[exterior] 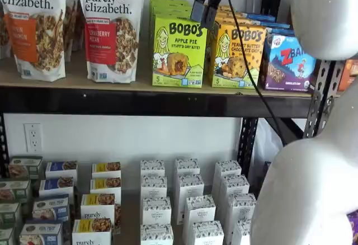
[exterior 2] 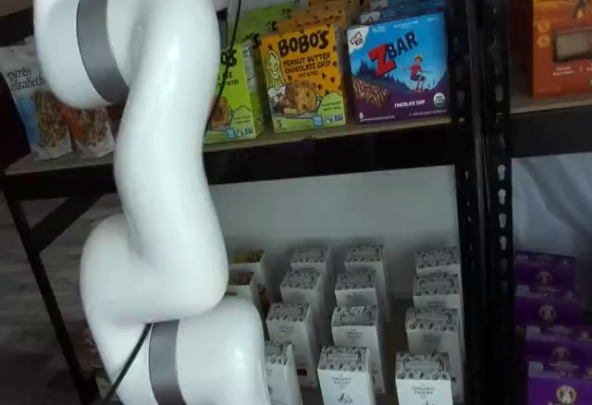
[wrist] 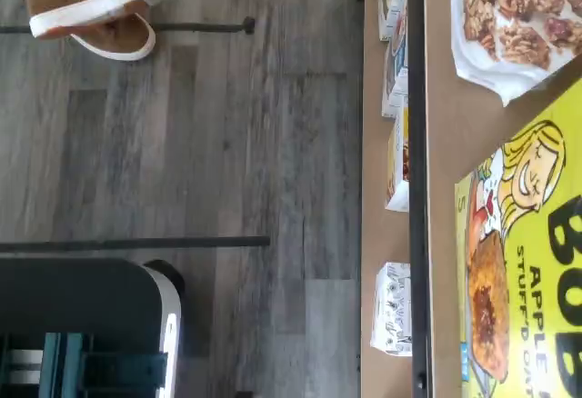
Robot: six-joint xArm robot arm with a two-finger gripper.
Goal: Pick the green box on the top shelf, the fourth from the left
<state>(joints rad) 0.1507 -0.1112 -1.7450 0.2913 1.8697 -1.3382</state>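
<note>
The green box (exterior: 179, 51) stands upright on the top shelf (exterior: 140, 83), its printed face turned to the front, and it serves here as the landmark. Well to its left in a shelf view stands a Purely Elizabeth granola bag with an orange label (exterior: 34, 27); just left of the green box, with a narrow gap between them, stands a second granola bag with a red label (exterior: 111, 28). More green cartons of the same kind are lined up behind the green box. Above its upper right corner the gripper (exterior: 208, 4) hangs from the top of the picture, its black fingers (exterior: 199, 7) in front of the carton's top edge and a black cable (exterior: 246, 66) trailing down to the right. The fingers are seen close together and side-on, so no gap shows there; they hold nothing and stand at their widest spread. Just right of the green box, almost touching it, is the orange-yellow Bobo's peanut butter box (exterior: 238, 55), and further right the blue Zbar box (exterior: 288, 63). Below the green box, on the lower level, stand rows of small white cartons (exterior: 187, 200). In the wrist view the green box (wrist: 532, 280) fills one corner, seen close on the tan board.
</note>
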